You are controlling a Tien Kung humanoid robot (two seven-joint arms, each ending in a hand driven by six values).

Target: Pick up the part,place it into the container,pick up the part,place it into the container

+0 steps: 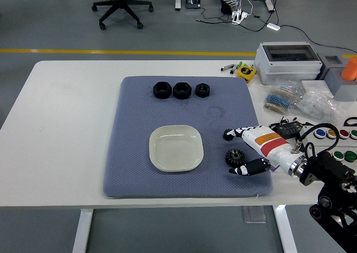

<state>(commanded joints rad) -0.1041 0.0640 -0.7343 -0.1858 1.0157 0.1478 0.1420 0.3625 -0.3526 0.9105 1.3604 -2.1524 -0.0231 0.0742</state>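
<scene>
Leftmost of what matters, the cream container [175, 147] sits empty on the blue-grey mat [134, 152], well to the left of the fingers, with nothing between it and them. Nearer, the larger black gear [235, 156] lies flat on the mat just left of the palm, bracketed by the right hand [252, 150]: the thumb [250, 167] lies on its near side, the other fingers [237, 133] reach past its far side. A smaller gear [228, 134] sits right at those upper fingertips, touching or nearly so. The fingers are spread and hold nothing; whether any of them touches the large gear cannot be told. Judging by its look, the gear is rigid, small and dense for its size, not fragile, and its toothed rim should give grip, so pinching across opposite teeth looks the sound hold. Lying low on the soft mat, it leaves little edge to get under, and a shallow pinch could flip it.
</scene>
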